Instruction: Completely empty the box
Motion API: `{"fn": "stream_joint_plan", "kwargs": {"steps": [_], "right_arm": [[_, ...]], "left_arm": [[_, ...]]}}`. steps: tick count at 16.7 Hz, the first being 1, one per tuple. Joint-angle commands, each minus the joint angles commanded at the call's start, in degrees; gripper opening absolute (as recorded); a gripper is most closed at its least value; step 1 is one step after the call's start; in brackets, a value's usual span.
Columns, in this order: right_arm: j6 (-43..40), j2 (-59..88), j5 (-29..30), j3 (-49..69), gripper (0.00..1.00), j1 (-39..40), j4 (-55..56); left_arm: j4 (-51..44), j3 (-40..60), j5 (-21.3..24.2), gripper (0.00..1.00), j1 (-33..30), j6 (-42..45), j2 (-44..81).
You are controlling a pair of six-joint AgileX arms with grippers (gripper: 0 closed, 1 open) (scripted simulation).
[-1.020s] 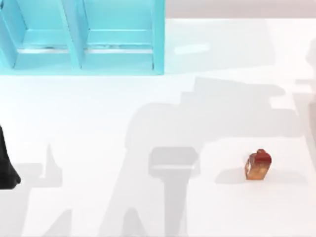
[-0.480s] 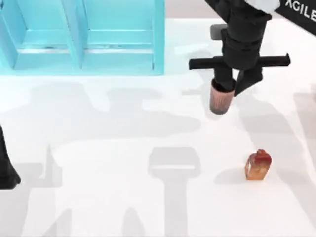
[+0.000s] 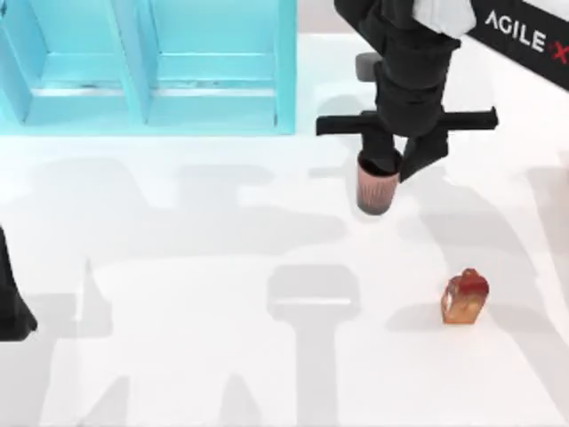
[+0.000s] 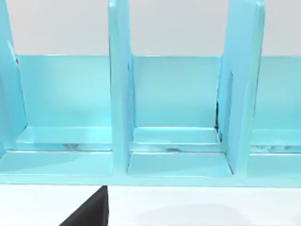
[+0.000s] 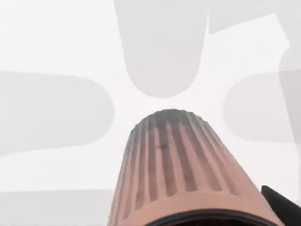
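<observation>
The light blue box [image 3: 151, 67] with upright dividers stands at the table's back left; its compartments [image 4: 176, 141] look bare in the left wrist view. My right gripper [image 3: 396, 165] hangs right of the box, shut on a ribbed pinkish cup [image 3: 377, 189] held above the table; the cup [image 5: 176, 165] fills the near part of the right wrist view. A small orange-red object [image 3: 465, 297] rests on the table at the front right. My left arm [image 3: 11, 298] is parked at the left edge.
The white table [image 3: 178, 267] stretches open between the box and the front edge, crossed by grey shadows.
My right arm came into view from the back right holding the cup, then shifted a little left and toward the box. The orange-red object and left arm stayed still.
</observation>
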Motion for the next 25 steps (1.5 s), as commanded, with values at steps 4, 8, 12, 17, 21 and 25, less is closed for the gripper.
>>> {"fn": "stream_joint_plan", "kwargs": {"steps": [4,8,12,17,21,25], "right_arm": [[0.2,0.7,0.2,-5.0,0.00,0.3,6.2],[0.3,1.3,0.3,-7.7,0.00,0.5,9.1],[0.3,1.3,0.3,-7.7,0.15,0.5,9.1],[0.3,1.3,0.3,-7.7,0.53,0.5,9.1],[0.3,1.3,0.3,-7.7,0.83,0.5,9.1],[0.3,1.3,0.3,-7.7,1.00,0.5,9.1]], "left_arm": [[0.0,0.0,0.0,1.00,0.0,0.0,0.0],[0.0,0.0,0.0,1.00,0.0,0.0,0.0],[0.0,0.0,0.0,1.00,0.0,0.0,0.0],[0.0,0.0,0.0,1.00,0.0,0.0,0.0],[0.0,0.0,0.0,1.00,0.0,0.0,0.0],[0.0,0.0,0.0,1.00,0.0,0.0,0.0]]}}
